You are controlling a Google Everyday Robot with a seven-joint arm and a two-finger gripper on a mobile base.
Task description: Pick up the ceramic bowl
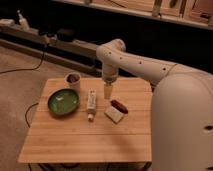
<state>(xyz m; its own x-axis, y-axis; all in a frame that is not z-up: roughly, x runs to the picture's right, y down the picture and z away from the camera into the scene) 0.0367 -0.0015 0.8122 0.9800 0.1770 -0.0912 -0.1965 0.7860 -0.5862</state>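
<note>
I see a wooden table (pixel 85 140) standing on a beige carpet (pixel 17 95). A black cable (pixel 22 68) lies on the carpet at the left. Behind, a long pale ledge (pixel 30 32) runs along a dark wall. The light is dim and warm. The gripper (pixel 108 92) hangs over the table's far part.

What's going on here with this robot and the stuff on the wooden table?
A white robot arm reaches over the table, its gripper pointing down near the middle, just beside a white tube. The green bowl it is meant to pick up sits apart from the gripper on the far side of the tube, not yet touched. A small white cup stands behind the bowl.
</note>
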